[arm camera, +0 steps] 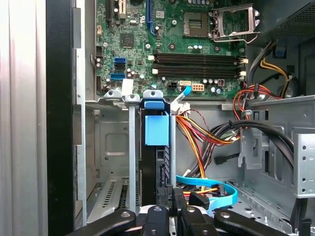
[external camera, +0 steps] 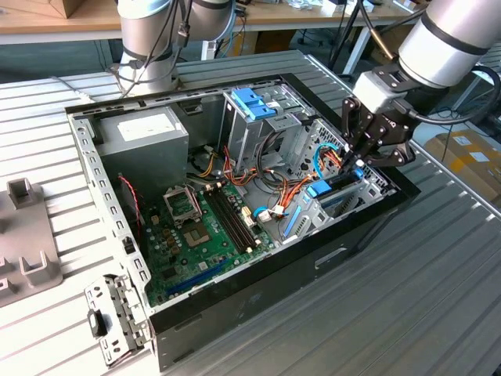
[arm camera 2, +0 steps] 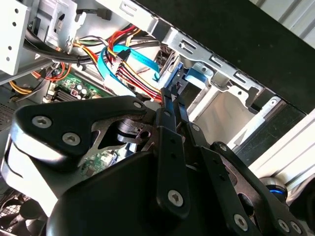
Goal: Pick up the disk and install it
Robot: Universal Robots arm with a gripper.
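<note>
The disk sits on edge in a slot of the metal bay at the exterior view's right end of the open computer case. Its blue carrier frame faces up. In the first wrist view the disk stands between grey slot rails, its dark body running toward my fingers. My gripper hangs just above that bay with its thin black fingers nearly closed, at the disk's near end. In the second wrist view the gripper points into the bay. Whether the fingertips touch the disk I cannot tell.
A green motherboard fills the case floor and a grey power supply sits at the back. A blue bracket tops the tall drive cage. Red, orange and blue cables crowd beside the bay. Grey fixtures rest on the table at the exterior view's left.
</note>
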